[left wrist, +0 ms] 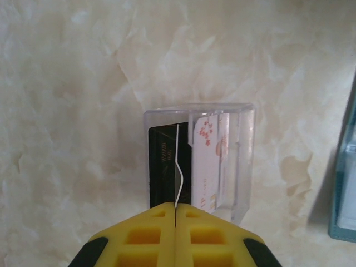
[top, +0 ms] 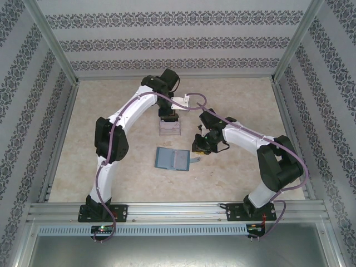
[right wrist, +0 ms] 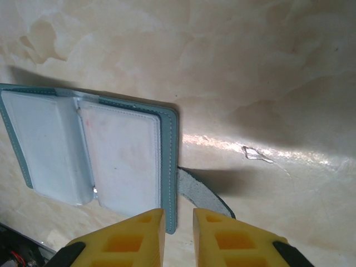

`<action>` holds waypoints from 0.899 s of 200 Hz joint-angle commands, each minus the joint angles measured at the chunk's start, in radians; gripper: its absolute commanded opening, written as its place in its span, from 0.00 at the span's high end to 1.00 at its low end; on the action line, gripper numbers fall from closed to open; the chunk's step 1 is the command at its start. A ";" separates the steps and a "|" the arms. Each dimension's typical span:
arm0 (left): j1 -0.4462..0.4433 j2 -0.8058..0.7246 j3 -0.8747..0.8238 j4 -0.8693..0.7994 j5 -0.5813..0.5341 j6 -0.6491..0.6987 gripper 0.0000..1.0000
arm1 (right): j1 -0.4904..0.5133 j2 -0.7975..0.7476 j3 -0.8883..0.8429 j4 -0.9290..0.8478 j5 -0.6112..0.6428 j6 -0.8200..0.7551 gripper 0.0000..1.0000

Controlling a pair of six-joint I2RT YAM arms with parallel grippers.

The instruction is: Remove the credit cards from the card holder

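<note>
Left end effector (left wrist: 176,214): yellow fingers pressed together just short of the clear box (left wrist: 245,167). A thin white edge-on line rises from their seam into the box; what it is cannot be told.
Credit cards (left wrist: 207,167): upright inside the box, straight ahead of the left fingers. The white flowered one is right of the seam, a dark card (left wrist: 161,167) left of it.
Right end effector (right wrist: 178,217): fingers a narrow gap apart with nothing between them, over the card holder's near edge.
Card holder (right wrist: 122,161): lying open on the worktop (right wrist: 250,67), ahead and left of the right fingers, clear pockets pale. Its strap tab (right wrist: 203,194) is just ahead of the right finger.
Overhead view: the box (top: 169,129) and the holder (top: 172,158) lie apart, one at each end effector. The cards are too small to tell there.
</note>
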 commanded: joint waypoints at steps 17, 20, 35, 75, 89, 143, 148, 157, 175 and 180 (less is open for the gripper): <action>0.014 0.061 0.065 -0.066 -0.008 0.059 1.00 | -0.009 0.013 0.001 -0.002 0.003 0.004 0.78; 0.014 0.068 0.071 -0.069 -0.008 0.059 1.00 | -0.009 0.014 0.002 -0.002 0.002 0.003 0.78; 0.015 0.097 0.103 -0.101 -0.007 0.062 1.00 | -0.011 0.020 0.005 -0.002 0.001 0.002 0.78; 0.016 0.153 0.163 -0.156 -0.019 0.054 1.00 | -0.017 0.036 0.001 0.003 -0.007 -0.001 0.78; 0.016 0.160 0.162 -0.159 -0.027 0.056 1.00 | -0.017 0.041 0.002 0.007 -0.012 -0.003 0.78; 0.015 0.175 0.164 -0.108 -0.111 0.038 0.83 | -0.019 0.055 0.003 0.013 -0.019 -0.007 0.78; 0.015 0.173 0.165 -0.095 -0.113 0.033 0.81 | -0.018 0.056 0.004 0.013 -0.021 -0.007 0.78; 0.015 0.169 0.165 -0.078 -0.111 0.028 0.77 | -0.018 0.056 0.004 0.014 -0.020 -0.006 0.78; 0.016 0.158 0.162 -0.047 -0.109 0.015 0.72 | -0.018 0.054 0.004 0.016 -0.021 -0.005 0.78; 0.015 0.156 0.162 -0.043 -0.109 0.012 0.72 | -0.017 0.051 0.003 0.016 -0.021 -0.002 0.78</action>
